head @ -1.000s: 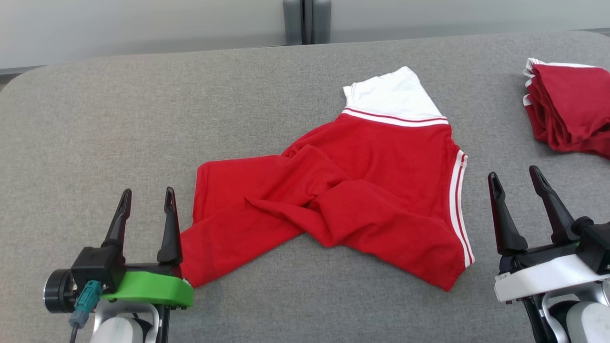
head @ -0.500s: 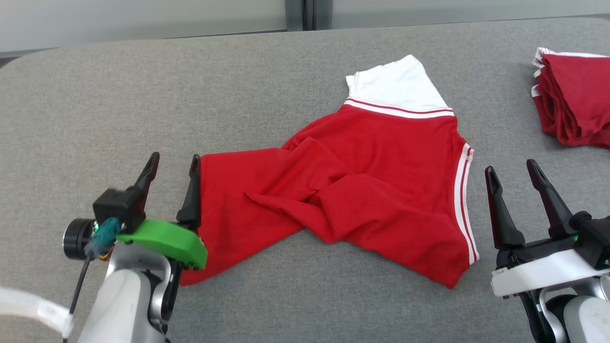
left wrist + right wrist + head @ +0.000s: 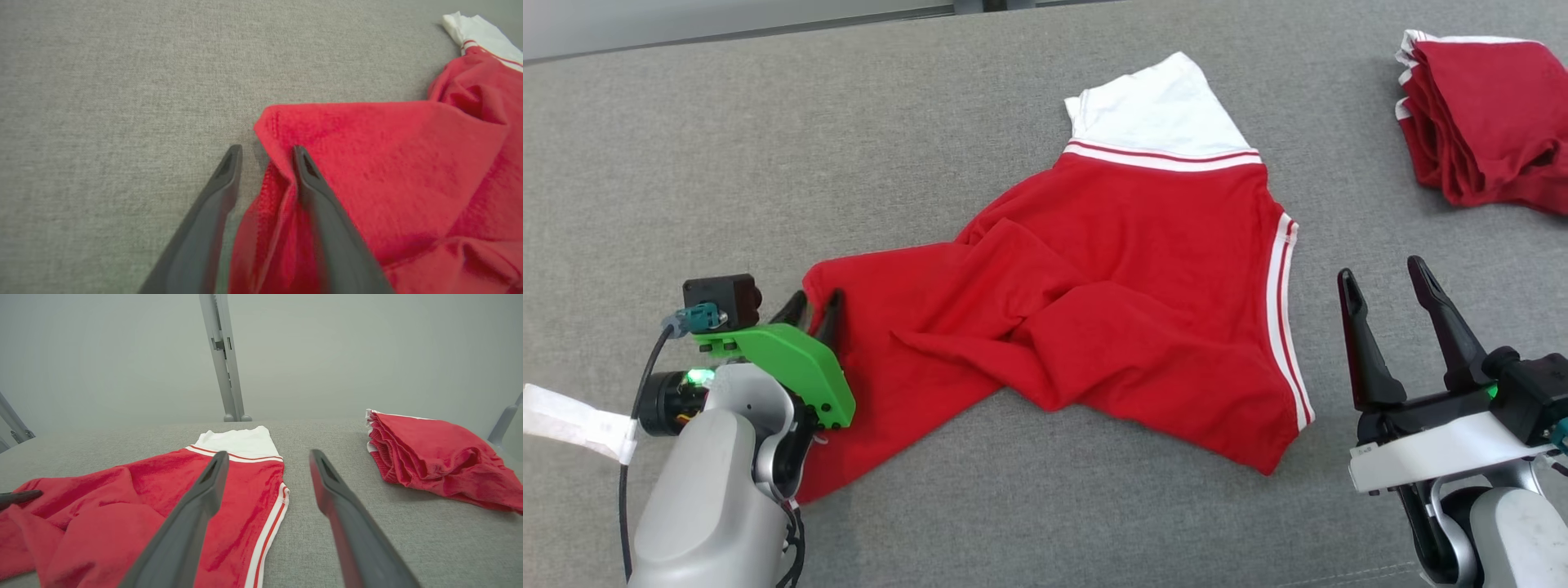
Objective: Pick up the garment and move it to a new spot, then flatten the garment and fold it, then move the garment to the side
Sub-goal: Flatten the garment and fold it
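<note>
- While it lies crumpled on the grey tabletop (image 3: 768, 147), the red garment (image 3: 1127, 269) runs from the lower left of the head view to the upper centre, white end pointing up.
- At the upper corner of its left end the left gripper (image 3: 817, 296) stands partly open, one finger (image 3: 322, 204) pressing the cloth, a fold between both, not clamped.
- Just right of the striped edge, the right gripper (image 3: 1380, 271) is wide open, holding nothing.

1 red-and-white garment (image 3: 1143, 269) lay loose on 1 grey bench (image 3: 768, 147). 1 stack of folded red garments (image 3: 1486, 139) sat there too; how many it held could not be told. 2 hands showed, the left hand (image 3: 817, 299) and the right hand (image 3: 1380, 271), each with 2 dark fingers (image 3: 1364, 359).
</note>
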